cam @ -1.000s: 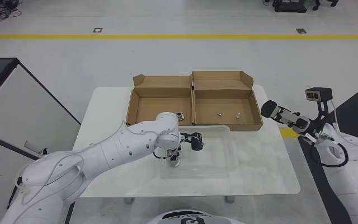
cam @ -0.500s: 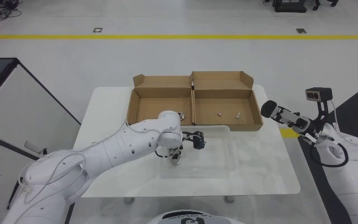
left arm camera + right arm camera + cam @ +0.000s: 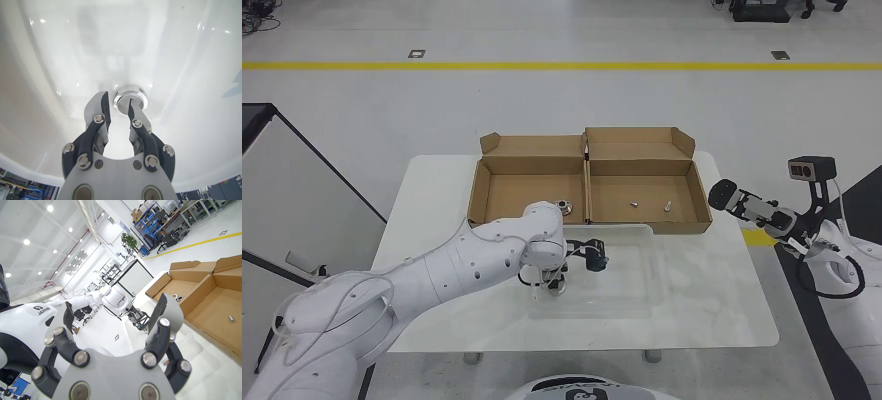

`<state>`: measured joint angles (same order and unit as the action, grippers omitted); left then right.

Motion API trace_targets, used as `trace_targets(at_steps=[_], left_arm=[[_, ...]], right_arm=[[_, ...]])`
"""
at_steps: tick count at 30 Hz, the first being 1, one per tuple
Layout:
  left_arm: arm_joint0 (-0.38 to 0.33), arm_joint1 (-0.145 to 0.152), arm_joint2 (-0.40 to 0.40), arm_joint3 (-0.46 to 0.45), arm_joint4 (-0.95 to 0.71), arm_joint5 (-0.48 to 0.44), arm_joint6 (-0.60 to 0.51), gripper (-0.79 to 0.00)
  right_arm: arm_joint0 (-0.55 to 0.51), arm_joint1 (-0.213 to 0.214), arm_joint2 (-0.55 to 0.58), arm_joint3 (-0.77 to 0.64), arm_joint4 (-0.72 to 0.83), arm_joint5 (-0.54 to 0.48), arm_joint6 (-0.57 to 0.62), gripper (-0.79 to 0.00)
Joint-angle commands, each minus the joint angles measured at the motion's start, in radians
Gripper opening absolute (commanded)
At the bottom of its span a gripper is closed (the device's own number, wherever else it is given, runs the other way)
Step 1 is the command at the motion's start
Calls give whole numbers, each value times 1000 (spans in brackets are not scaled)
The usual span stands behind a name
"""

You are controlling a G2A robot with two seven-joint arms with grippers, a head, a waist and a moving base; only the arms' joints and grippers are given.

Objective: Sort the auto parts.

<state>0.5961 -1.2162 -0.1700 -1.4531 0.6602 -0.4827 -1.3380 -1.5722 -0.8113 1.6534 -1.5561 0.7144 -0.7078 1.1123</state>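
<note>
Pale grey floor (image 3: 362, 110); yellow line (image 3: 562, 66) across far side; white table (image 3: 432, 200) near; round ceiling lights (image 3: 26, 241); blue shelving (image 3: 149, 223) far off.

A short silver collar (image 3: 128, 90), round with small holes in its side wall, lies flat on the floor of a clear tray (image 3: 642, 290) near the counter's (image 3: 432, 220) front edge. One finger of the left pincer (image 3: 117, 96) stands in its bore, the other just outside its wall. At the counter's far edge, a silver ring (image 3: 565, 207) lies in the left cardboard box (image 3: 512, 195) by the dividing wall. A small bolt (image 3: 635, 204) and a second bolt (image 3: 668, 207) lie near each other in the right cardboard box (image 3: 687, 190).
</note>
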Motion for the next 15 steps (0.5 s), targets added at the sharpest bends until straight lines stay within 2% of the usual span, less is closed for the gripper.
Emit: trace_targets(at_steps=[1,15], left_arm=[[-3,-2,0,4,0,-1,1,-502],[7,-14,0,27,4,-10,10,-517]], right_arm=[[0,0,0,0,0,0,0,0],[0,0,0,0,0,0,0,0]])
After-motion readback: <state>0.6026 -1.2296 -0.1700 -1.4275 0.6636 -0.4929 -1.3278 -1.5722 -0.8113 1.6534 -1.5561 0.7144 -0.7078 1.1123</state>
